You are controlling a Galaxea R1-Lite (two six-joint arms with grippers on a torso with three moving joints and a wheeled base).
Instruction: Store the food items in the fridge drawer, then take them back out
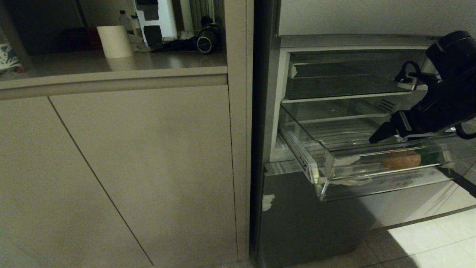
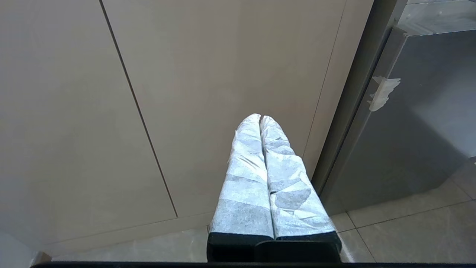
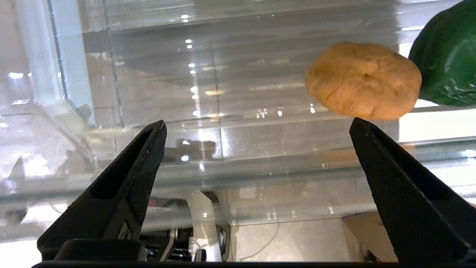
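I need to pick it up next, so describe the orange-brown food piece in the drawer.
The orange-brown piece is a flattish, roundish lump with a matte, creased surface. It lies on the ribbed floor of the pulled-out clear fridge drawer, near its front wall, close beside the dark-green lump. The open right gripper is not touching it.

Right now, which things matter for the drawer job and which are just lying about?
Job: clear-plastic fridge drawer; flat orange-brown food piece; glossy dark-green food lump; open right tool.
Lying about: white paper roll; black round device; shallow clear tray.
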